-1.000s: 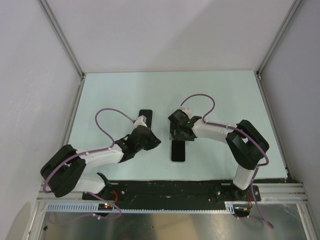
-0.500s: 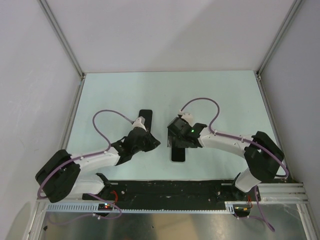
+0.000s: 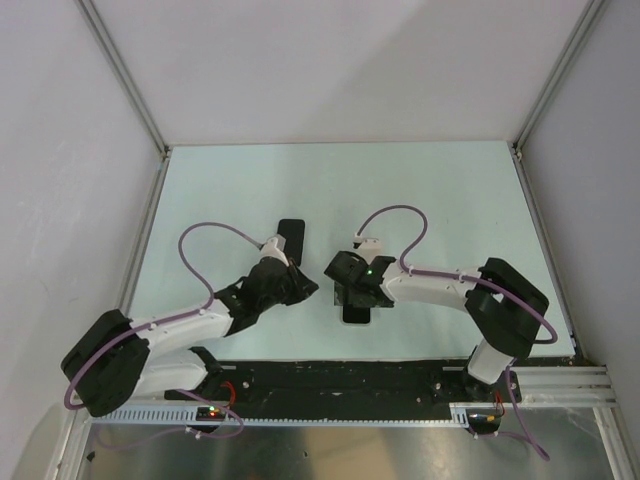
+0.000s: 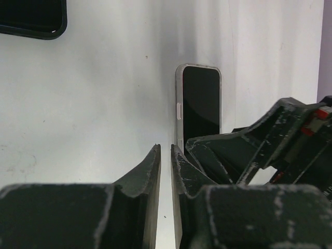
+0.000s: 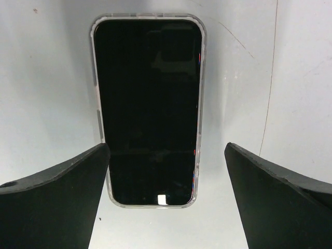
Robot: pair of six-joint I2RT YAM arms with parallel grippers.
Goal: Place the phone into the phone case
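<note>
The phone lies flat, screen up, at the centre of the right wrist view. The right gripper is spread wide astride the phone's lower end. The left gripper is pinched nearly together on nothing. If the fingers close on those slim edges, the phone could skid or tip on the smooth table. What looks like the dark case, at upper left of the left wrist view, lies well apart.

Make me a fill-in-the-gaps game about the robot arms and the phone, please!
1. The right gripper hangs over the black-screened, pale-rimmed phone with its jaws ____.
2. The left gripper, fingers almost together, holds ____.
3. The phone lies flat with its dark screen facing ____.
4. From above, the other flat black rounded rectangle lies nearer the ____ arm.
Missing words: open; nothing; up; left.
</note>
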